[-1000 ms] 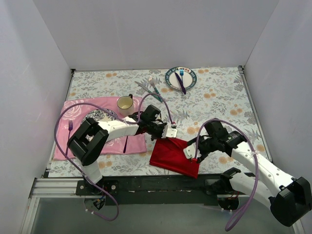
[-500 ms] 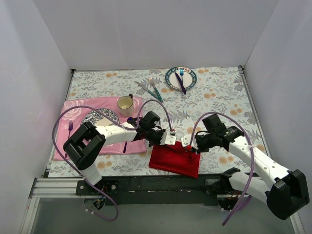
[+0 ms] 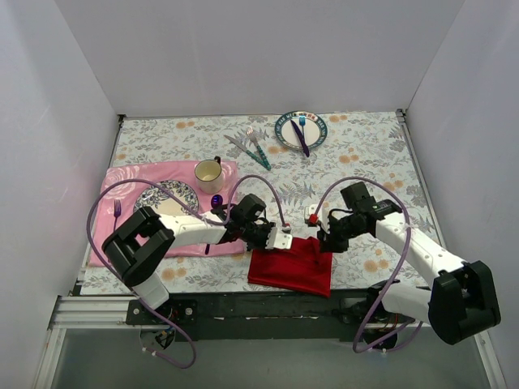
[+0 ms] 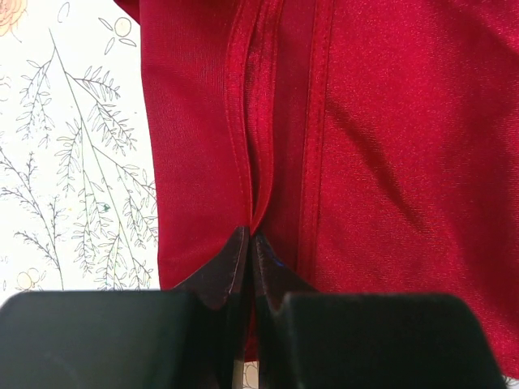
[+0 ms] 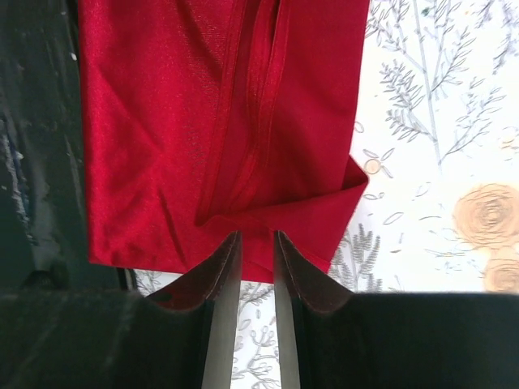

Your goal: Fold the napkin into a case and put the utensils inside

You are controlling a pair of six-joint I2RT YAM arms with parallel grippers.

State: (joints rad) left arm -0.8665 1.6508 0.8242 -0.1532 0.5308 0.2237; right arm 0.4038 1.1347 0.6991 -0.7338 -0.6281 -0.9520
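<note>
The red napkin [image 3: 292, 267] lies folded near the table's front edge, between both arms. My left gripper [image 3: 285, 241] is at its far left corner. In the left wrist view this gripper [image 4: 250, 235] is shut, with a ridge of the napkin [image 4: 389, 146] pinched in its tips. My right gripper [image 3: 319, 240] is at the far right corner. Seen from the right wrist, its jaws [image 5: 257, 235] stand a narrow gap apart over the napkin's [image 5: 146, 121] turned-over edge, with the tablecloth showing between them. The teal-handled utensils [image 3: 253, 148] lie at the back, far from both grippers.
A plate [image 3: 318, 128] with a blue fork and purple knife sits at the back. A cup [image 3: 209, 172], a small plate [image 3: 166, 196], a purple fork [image 3: 117, 212] and a purple spoon [image 3: 212, 223] rest on the pink placemat [image 3: 130, 182] at the left. The black front rail [image 3: 243, 304] borders the napkin.
The right gripper narrowed and stayed near the napkin's far right corner. The left gripper dragged its pinched edge nearer; the napkin stayed a roughly square fold.
</note>
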